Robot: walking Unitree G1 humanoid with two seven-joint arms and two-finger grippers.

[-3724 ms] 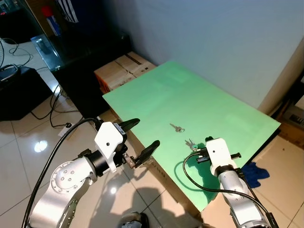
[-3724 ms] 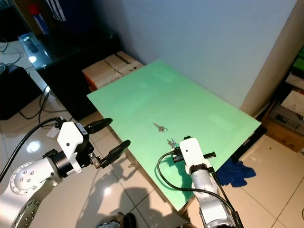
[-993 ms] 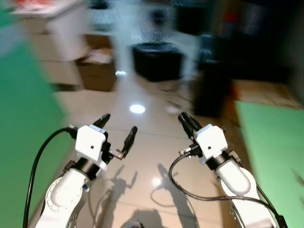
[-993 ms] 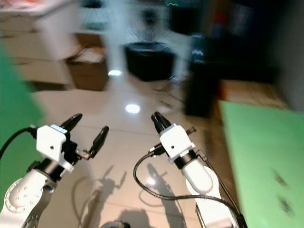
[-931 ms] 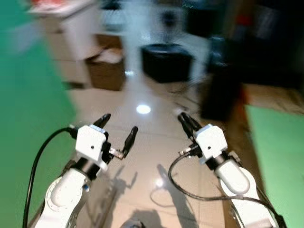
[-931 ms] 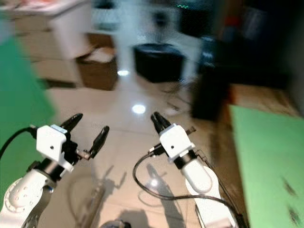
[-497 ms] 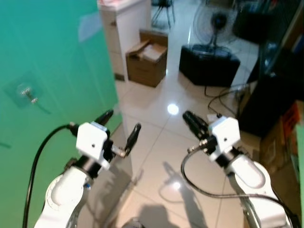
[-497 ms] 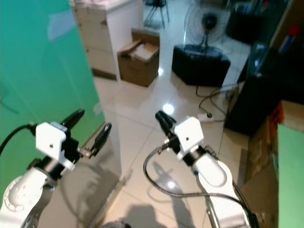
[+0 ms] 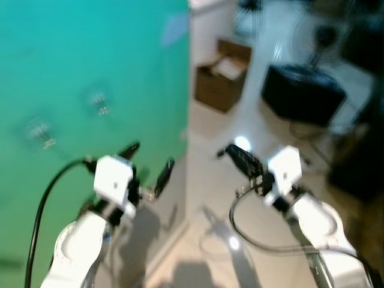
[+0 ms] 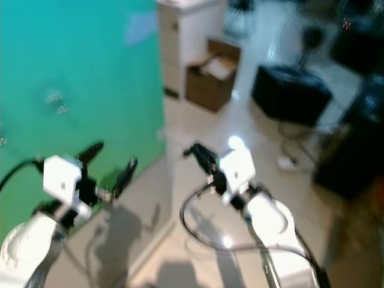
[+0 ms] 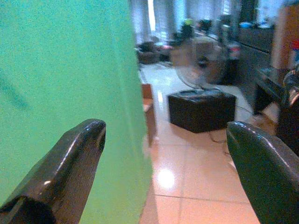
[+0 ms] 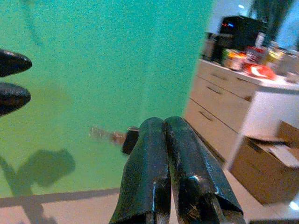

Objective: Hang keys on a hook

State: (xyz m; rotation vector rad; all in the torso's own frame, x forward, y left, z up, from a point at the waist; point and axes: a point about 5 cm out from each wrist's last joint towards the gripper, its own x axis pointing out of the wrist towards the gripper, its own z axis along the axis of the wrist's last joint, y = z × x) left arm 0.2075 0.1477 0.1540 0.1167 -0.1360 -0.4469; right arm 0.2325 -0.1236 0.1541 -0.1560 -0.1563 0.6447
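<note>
Your right gripper (image 12: pixel 164 140), fingers pressed together, pinches the key (image 12: pixel 110 135), its shaft jutting sideways toward the green wall (image 9: pixel 72 72). The hooks (image 9: pixel 103 110) sit blurred, upper left; your left gripper (image 9: pixel 149 163), nearer them, is spread empty.

Hooks (image 9: pixel 102 103) blurred on panel (image 9: pixel 72 60).

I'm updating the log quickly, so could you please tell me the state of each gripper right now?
Left gripper: open, holding nothing, in front of the green board.
Right gripper: shut on a key that sticks out from between its fingers.
</note>
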